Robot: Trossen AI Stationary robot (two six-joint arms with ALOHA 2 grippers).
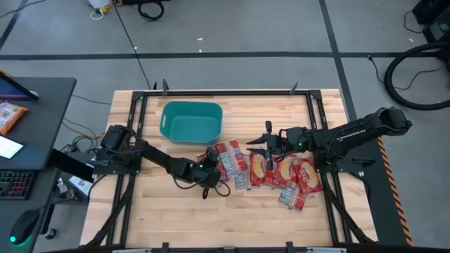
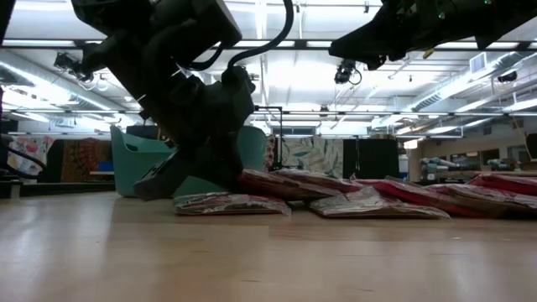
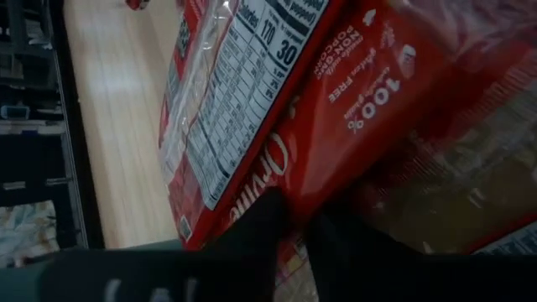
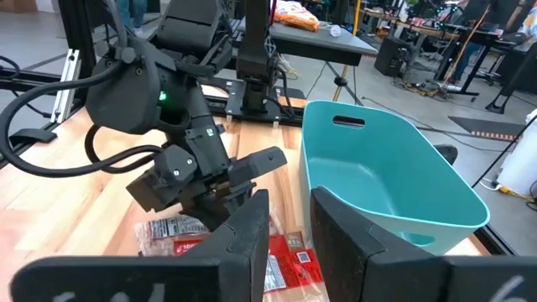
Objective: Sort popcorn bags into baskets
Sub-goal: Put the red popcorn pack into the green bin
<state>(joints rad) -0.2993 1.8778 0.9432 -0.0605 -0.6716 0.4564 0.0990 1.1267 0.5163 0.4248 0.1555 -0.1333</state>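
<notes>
Across the pale wooden table (image 1: 176, 211), the left gripper (image 1: 209, 169) pinches a small flat red popcorn bag (image 3: 336, 126) at the pile's edge beside the empty teal plastic basket (image 1: 190, 121), apparently the pickup step, with lifting and carrying next, while the right gripper (image 1: 269, 144) hovers parted.

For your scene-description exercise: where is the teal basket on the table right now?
In the high view the teal basket sits at the table's far edge, left of centre, empty. The left gripper and the heap of popcorn bags lie nearer the front, to its right.
</notes>
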